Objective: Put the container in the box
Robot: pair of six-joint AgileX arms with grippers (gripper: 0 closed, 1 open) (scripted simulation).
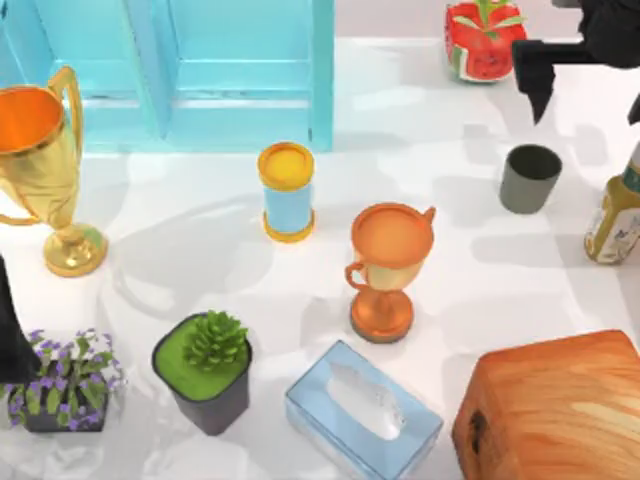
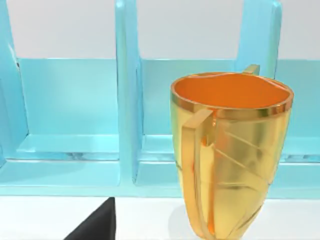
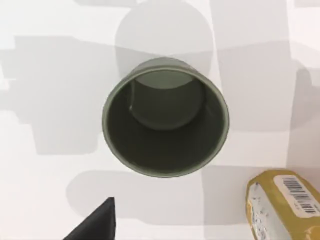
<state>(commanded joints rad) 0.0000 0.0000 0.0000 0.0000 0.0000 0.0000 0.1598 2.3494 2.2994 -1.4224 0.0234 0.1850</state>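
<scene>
Nearest the camera, at the table's (image 1: 420, 130) lower right corner in the top view, a wooden box (image 1: 555, 410) is seen, lid closed. Across the back left, a turquoise shelf (image 1: 200, 70) is set. In front of its left end stands a gold trophy (image 1: 40, 150). The right hand (image 1: 580, 75) is held above and behind the container (image 1: 528, 178), which stands upright near the right edge, just beside a yellow bottle (image 1: 615, 215). Whether the right hand's fingers are apart cannot be told. The left arm (image 1: 12, 330) is parked at the left edge.
</scene>
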